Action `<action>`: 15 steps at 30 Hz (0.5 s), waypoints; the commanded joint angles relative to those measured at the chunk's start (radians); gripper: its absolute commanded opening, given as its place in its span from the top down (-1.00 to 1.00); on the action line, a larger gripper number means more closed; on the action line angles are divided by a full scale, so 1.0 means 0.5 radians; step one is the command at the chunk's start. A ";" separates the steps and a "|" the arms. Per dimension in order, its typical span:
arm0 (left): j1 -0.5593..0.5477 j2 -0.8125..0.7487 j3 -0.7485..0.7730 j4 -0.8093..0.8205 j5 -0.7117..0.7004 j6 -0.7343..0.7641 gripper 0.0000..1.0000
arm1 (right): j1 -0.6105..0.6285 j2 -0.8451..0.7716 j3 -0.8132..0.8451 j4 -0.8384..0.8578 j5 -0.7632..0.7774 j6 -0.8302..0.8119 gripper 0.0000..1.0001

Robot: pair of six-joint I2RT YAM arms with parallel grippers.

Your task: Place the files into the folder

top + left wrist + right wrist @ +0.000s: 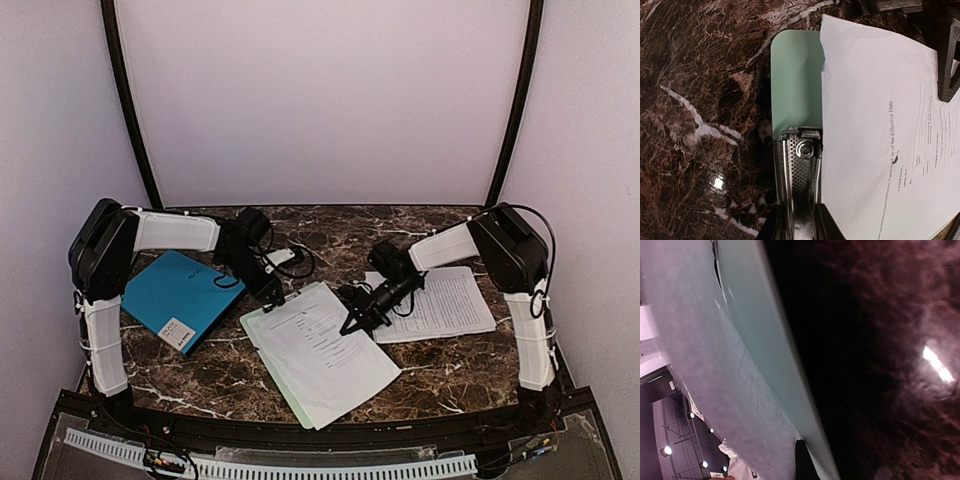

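Observation:
The teal folder point(180, 298) lies closed at the left. One of the files point(320, 350) lies on a pale green clipboard point(345, 405) in the middle. Another file point(450, 305) lies flat on the table at the right. My left gripper point(272, 290) is shut on the clipboard's metal clip point(800, 185), one jaw on each side of it. The file point(875, 125) sits beside the clip, not under it. My right gripper point(350, 328) is shut at that file's right edge. Its dark fingertip point(805, 460) pinches the raised file point(700, 365) just above the board point(755, 315).
The dark marble table point(440, 370) carries everything. Black cables point(290, 262) trail behind the left wrist. The right gripper's body point(947, 65) shows over the file in the left wrist view. A black rail point(300, 435) runs along the near edge.

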 commanded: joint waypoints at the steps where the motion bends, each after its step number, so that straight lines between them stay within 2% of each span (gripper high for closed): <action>1: -0.011 -0.111 -0.037 -0.017 0.041 0.012 0.99 | -0.040 0.017 -0.007 -0.126 0.480 0.011 1.00; 15: -0.018 -0.102 -0.035 0.002 -0.012 -0.022 0.99 | 0.049 -0.067 0.038 -0.177 0.532 0.036 1.00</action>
